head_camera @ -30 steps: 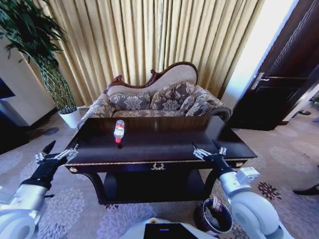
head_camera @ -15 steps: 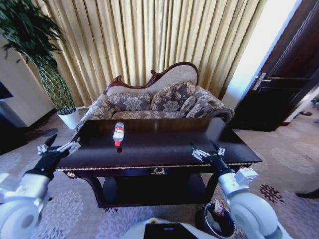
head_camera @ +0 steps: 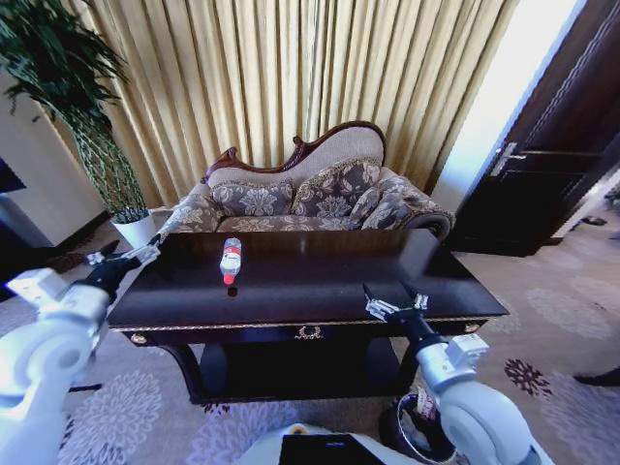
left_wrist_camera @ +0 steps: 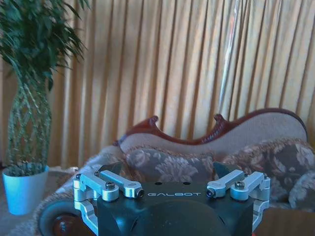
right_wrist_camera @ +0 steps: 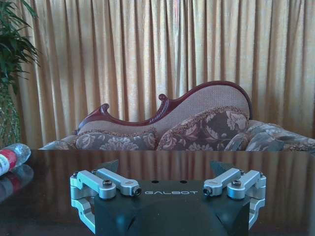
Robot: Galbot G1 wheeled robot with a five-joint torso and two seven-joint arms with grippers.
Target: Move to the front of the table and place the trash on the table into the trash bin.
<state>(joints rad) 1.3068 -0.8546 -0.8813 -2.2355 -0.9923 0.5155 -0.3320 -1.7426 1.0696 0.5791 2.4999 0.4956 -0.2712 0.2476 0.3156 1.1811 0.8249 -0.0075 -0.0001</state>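
The dark glossy table (head_camera: 320, 281) stands right in front of me, its gold emblem facing me. The trash on it is a clear plastic bottle with a red label (head_camera: 231, 260), lying at the left centre; it also appears as the bottle (right_wrist_camera: 10, 158) at the edge of the right wrist view. My left gripper (head_camera: 123, 259) hovers open off the table's left end, a little left of the bottle. My right gripper (head_camera: 392, 306) is open over the table's front right edge. The trash bin (head_camera: 401, 432) sits on the floor at the front right, partly hidden behind my right arm.
A patterned sofa (head_camera: 300, 199) stands behind the table before gold curtains. A tall plant in a white pot (head_camera: 136, 231) is at the back left. A dark door (head_camera: 542, 165) is on the right. Patterned carpet surrounds the table.
My left arm has swung back along the table's left end. The right gripper has drifted slightly left along the front edge. The bottle has not moved.
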